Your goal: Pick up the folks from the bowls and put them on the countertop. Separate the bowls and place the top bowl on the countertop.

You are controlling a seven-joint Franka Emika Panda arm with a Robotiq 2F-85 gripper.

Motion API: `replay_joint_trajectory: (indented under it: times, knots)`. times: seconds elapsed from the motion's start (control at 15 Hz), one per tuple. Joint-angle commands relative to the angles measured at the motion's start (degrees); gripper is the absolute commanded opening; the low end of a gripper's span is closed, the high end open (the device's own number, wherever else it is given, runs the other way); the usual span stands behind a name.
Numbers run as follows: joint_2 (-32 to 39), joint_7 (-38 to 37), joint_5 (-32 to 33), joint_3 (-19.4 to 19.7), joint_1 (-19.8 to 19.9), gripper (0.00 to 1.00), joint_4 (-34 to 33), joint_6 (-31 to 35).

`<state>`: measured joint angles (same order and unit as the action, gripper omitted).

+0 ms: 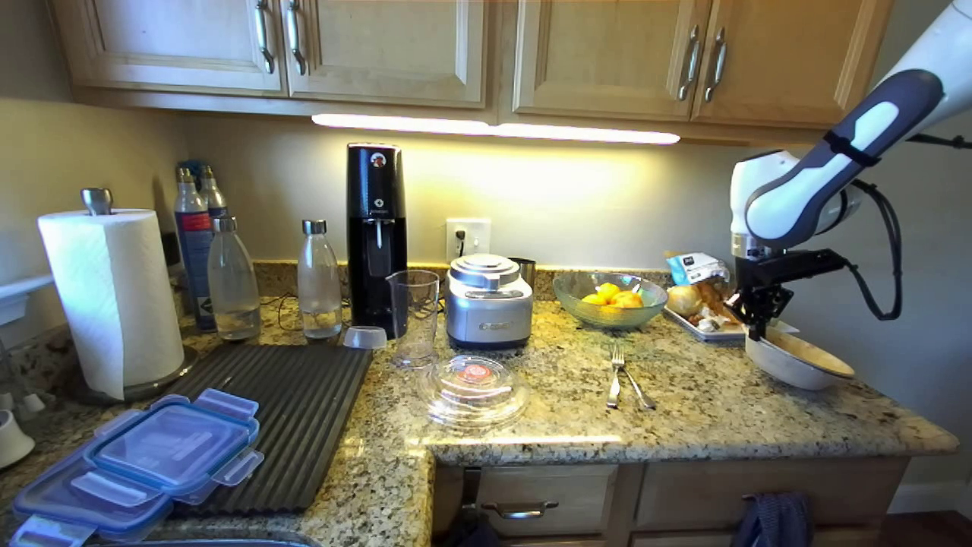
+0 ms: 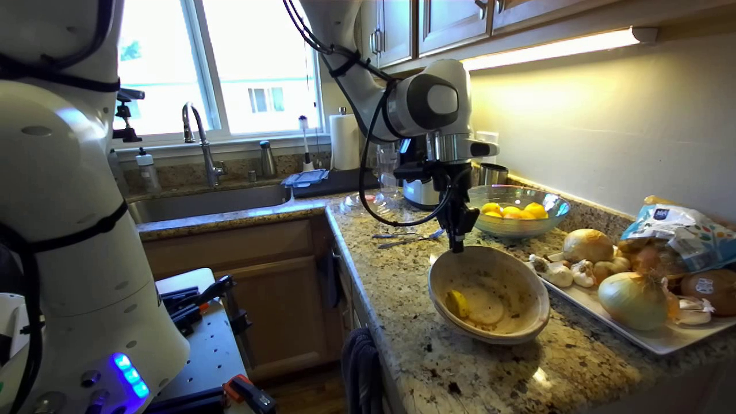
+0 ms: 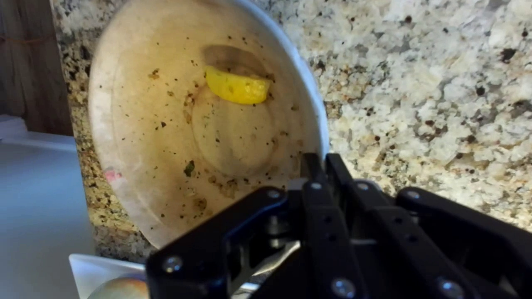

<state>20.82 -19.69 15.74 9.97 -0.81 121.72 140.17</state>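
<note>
While two silvery metal forks (image 1: 614, 382) lie on the speckled brown granite countertop (image 1: 699, 406), the black pincer (image 3: 322, 159) clamps the rim of a tilted, shallow beige-white bowl (image 2: 493, 300), so bowl separation seems in hand, calling next for steady lifting.

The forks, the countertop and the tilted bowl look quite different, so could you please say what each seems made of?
Forks: probably metal, perhaps stainless steel, silvery with a sheen.
Countertop: looks like polished granite, speckled brown, beige and black, reflecting light.
Bowl: glazed ceramic or perhaps plastic; pale and smooth, with too little gloss to settle it.
</note>
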Motion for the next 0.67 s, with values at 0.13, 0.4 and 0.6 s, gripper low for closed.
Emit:
replay_joint_trajectory:
  times: [0.13,0.4,0.6]
  knots:
    - [-2.8,-11.7,10.6,3.3,-5.3,0.08,4.1,3.2]
    - [-3.1,-19.2,17.0,4.7,-7.6,0.08,4.3,2.8]
    - [-3.7,-22.6,19.5,4.5,-7.6,0.08,4.4,2.5]
